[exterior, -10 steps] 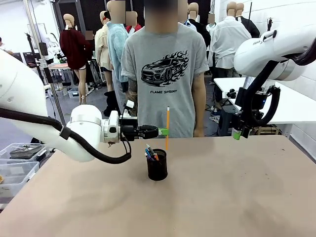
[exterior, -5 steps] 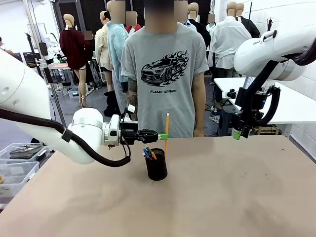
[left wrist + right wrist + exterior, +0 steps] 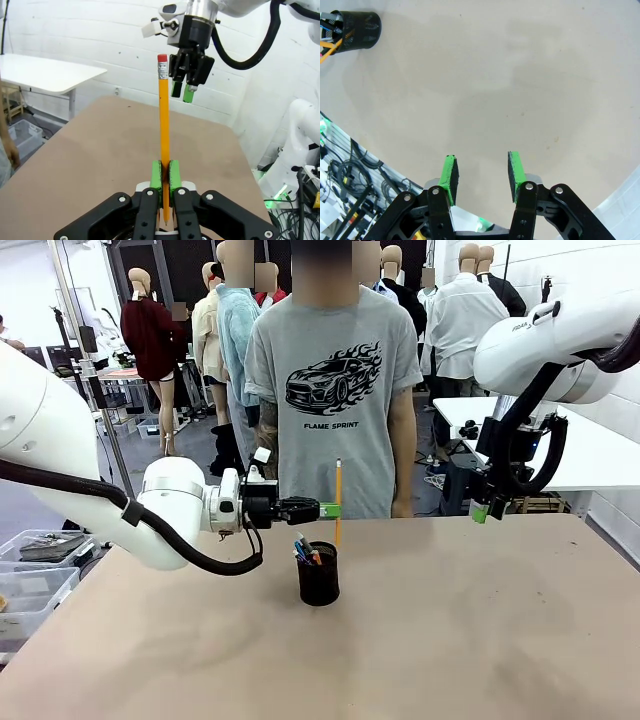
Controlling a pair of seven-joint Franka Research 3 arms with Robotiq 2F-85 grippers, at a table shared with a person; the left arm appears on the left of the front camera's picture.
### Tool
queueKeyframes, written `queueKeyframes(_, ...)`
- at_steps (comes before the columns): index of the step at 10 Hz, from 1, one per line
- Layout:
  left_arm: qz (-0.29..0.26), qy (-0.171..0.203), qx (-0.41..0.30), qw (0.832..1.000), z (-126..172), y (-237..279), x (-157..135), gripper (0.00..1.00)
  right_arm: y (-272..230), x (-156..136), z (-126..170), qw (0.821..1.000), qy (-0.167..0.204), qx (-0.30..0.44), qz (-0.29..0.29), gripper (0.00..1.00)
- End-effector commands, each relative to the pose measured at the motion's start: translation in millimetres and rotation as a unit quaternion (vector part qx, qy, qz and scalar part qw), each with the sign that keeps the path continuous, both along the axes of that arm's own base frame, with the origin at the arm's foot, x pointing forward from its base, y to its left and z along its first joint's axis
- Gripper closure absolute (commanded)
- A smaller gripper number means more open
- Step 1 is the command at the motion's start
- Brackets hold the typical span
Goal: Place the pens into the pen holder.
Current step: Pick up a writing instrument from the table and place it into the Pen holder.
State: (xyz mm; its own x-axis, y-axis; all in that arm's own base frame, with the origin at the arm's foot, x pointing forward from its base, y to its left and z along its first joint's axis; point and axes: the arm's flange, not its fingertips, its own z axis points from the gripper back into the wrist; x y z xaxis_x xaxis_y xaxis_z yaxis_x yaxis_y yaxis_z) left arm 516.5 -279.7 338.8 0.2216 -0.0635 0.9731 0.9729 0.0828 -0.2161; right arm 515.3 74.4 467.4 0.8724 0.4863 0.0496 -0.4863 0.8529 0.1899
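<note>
The left gripper [image 3: 331, 509], just left of centre in the front view, is clamping its green pads [image 3: 156, 174] tight on a yellow pencil [image 3: 338, 502] and holding it upright. From the left wrist camera the pencil [image 3: 163, 145] is running straight up the middle of the frame, red eraser on top. Its tip is hanging just above the rim of the black mesh cup [image 3: 319, 575], which is sitting on the tan table [image 3: 480, 640] in the centre, with several pens [image 3: 306, 549] already poking out of it. Over at the right edge, the right gripper [image 3: 482, 510] is hanging in the air above the table's far side, jaws parted and gripping nothing. Its own camera is showing the gripper [image 3: 481, 176] over bare tabletop, the cup [image 3: 358, 30] sitting in the upper left corner.
</note>
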Motion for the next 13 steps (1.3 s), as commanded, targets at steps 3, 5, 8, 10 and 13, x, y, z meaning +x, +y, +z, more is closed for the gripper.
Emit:
queueKeyframes(3, 0.012, -0.022, -0.006, 1.000, 3, 16, -1, 1.00, 0, 0, 0, 1.000, 0.001, 0.011, 0.006, 0.48)
queueKeyframes(5, 0.012, -0.022, 0.007, 1.000, 1, 20, -1, 1.00, 0, 0, 0, 1.000, 0.001, 0.011, 0.006, 0.48)
queueKeyframes(8, 0.011, -0.022, 0.019, 1.000, -6, 15, 0, 1.00, 0, 0, 0, 1.000, 0.001, 0.011, 0.006, 0.48)
queueKeyframes(10, 0.013, -0.020, 0.025, 0.999, -12, 15, 1, 1.00, 0, 0, 0, 1.000, 0.001, 0.011, 0.006, 0.48)
queueKeyframes(13, 0.013, -0.019, 0.038, 0.999, -25, 14, 1, 1.00, 0, 0, 0, 1.000, 0.001, 0.011, 0.006, 0.48)
